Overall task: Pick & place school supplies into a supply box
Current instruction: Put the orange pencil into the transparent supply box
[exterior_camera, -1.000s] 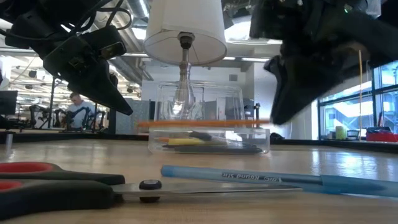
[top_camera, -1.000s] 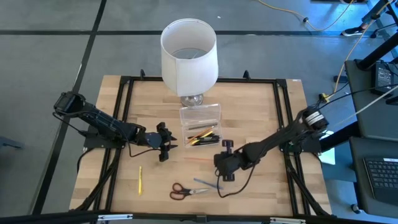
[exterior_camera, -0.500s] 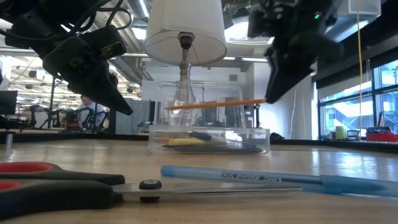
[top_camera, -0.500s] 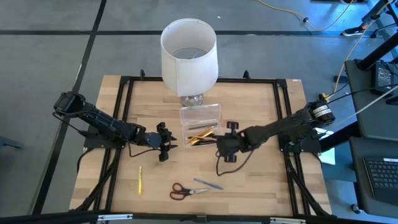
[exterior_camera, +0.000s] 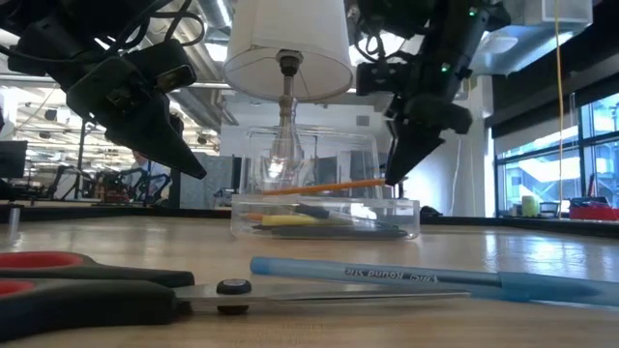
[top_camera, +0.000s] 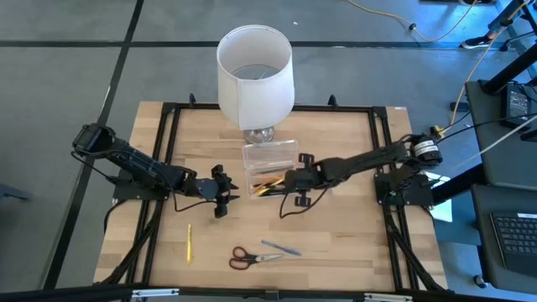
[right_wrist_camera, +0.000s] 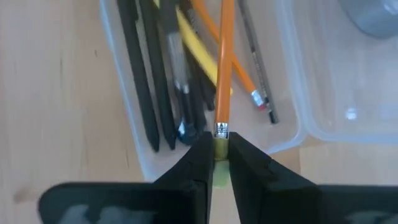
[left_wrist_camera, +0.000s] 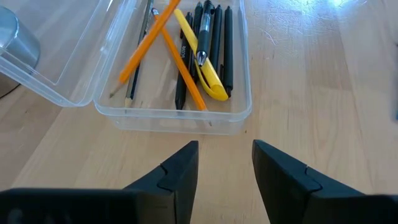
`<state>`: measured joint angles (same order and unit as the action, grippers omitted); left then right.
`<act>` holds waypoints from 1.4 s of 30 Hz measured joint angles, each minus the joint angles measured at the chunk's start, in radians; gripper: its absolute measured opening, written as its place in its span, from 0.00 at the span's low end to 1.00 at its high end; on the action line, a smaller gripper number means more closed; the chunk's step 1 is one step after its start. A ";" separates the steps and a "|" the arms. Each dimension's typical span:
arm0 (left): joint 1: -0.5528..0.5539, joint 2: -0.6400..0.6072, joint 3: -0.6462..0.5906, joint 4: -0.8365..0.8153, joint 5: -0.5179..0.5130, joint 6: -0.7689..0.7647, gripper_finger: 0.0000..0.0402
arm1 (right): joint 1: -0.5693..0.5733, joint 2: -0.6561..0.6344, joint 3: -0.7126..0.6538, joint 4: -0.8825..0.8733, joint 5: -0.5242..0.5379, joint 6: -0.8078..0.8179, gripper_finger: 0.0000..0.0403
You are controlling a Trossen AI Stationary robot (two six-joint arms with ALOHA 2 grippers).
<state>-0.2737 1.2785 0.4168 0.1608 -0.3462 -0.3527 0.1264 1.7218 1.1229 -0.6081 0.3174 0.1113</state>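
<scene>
The clear supply box (top_camera: 270, 159) lies open in mid-table, its lid tipped back toward the lamp. Dark pens, a yellow pen and an orange pencil (left_wrist_camera: 186, 84) lie inside. My right gripper (top_camera: 289, 181) is at the box's right near corner, shut on another orange pencil (right_wrist_camera: 224, 68) that reaches out over the box. My left gripper (left_wrist_camera: 224, 152) stands open just left of the box, holding nothing. Scissors (top_camera: 245, 257), a blue pen (top_camera: 279, 247) and a yellow pencil (top_camera: 189, 242) lie flat near the front edge. My right gripper pinches the orange pencil's eraser end (right_wrist_camera: 219, 148), just behind the metal ferrule, between its two fingers (right_wrist_camera: 198, 158). They come slanting down from the table's right, in line with the pencil. The pencil is lifted clear over the box, its free end (exterior_camera: 266, 191) slightly lower.
A tall white lampshade (top_camera: 255, 75) on a glass base stands right behind the box. A black frame (top_camera: 168, 134) runs round the tabletop. Bare wood lies to the box's left and right.
My right gripper has carried the orange pencil from the near middle of the table toward the far edge, to the box. The pencil rose, then came lower, and now reaches over the open box. My left gripper has kept still.
</scene>
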 joint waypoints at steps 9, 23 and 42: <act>0.000 0.000 0.000 0.000 0.000 0.000 0.36 | -0.019 0.000 0.000 0.015 -0.059 0.045 0.11; 0.000 0.000 0.000 0.000 0.000 0.000 0.36 | -0.019 0.110 0.000 0.028 -0.056 0.036 0.11; 0.000 0.000 0.000 0.000 0.000 0.000 0.36 | -0.018 0.109 0.000 0.015 -0.042 0.041 0.23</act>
<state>-0.2737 1.2781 0.4168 0.1604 -0.3466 -0.3531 0.1081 1.8306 1.1233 -0.5926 0.2758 0.1519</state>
